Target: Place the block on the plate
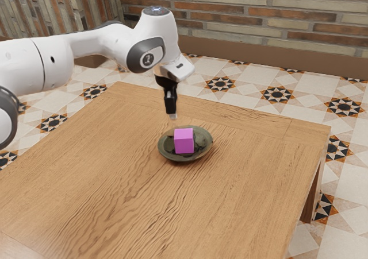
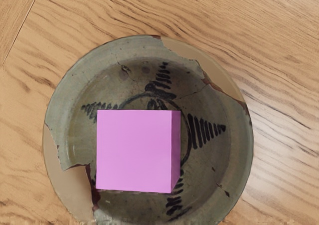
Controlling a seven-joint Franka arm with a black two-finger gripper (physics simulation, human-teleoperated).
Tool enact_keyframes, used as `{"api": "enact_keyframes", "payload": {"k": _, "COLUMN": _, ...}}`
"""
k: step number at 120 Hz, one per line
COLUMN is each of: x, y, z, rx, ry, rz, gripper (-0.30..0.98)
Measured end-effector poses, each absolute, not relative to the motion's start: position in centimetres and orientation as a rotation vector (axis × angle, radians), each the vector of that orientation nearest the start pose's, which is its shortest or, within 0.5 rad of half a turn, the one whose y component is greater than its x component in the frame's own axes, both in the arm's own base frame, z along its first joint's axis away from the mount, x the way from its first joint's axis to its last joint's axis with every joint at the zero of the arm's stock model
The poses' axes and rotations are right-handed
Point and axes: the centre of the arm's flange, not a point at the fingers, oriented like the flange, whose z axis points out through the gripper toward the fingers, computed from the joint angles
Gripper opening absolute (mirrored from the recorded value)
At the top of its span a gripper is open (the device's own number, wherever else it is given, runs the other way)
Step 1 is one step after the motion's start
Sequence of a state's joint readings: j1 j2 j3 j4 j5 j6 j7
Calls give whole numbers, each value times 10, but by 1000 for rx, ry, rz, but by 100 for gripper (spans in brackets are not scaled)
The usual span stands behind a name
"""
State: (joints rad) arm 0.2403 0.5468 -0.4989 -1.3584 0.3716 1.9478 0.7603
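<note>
Nearest to the wrist camera is the pink-violet block (image 2: 134, 150), lying in the hollow of the plate (image 2: 65, 88), inside the rim and a little off its centre. Above the plate, apart from the block, is the black gripper (image 1: 172, 116); whether it is open or closed, I cannot tell. From the exterior view's left of the plate comes the white arm (image 1: 103, 39), its rear part cut off by the picture's edge. The block's underside is hidden, so its exact contact with the plate I cannot see. It covers part of the painted marks (image 2: 204, 130) at the plate's middle, and in the wrist view a piece of the plate's rim is cut off. As for direction, the block has one flat face up and another turned toward the exterior camera; its sides look nearly equal, and no long axis can be made out. Its faces are smooth and plain, with sharp edges, the upper one being lighter. The plate is grey-green, with beige patches on the rim. Under it is the wooden table (image 1: 241, 201), beyond it the tiled floor (image 1: 247, 92), and farthest the brick wall (image 1: 259, 13).
</note>
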Motion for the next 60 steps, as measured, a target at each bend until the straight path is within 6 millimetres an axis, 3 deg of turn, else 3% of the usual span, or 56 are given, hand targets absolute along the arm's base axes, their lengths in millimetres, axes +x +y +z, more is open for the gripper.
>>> {"api": "enact_keyframes", "payload": {"k": 27, "x": 686, "y": -70, "z": 510, "rx": -2646, "ry": 1381, "rz": -122, "gripper": 68}}
{"api": "enact_keyframes", "payload": {"k": 60, "x": 647, "y": -4, "z": 573, "rx": -2806, "ry": 1001, "rz": -85, "gripper": 69}}
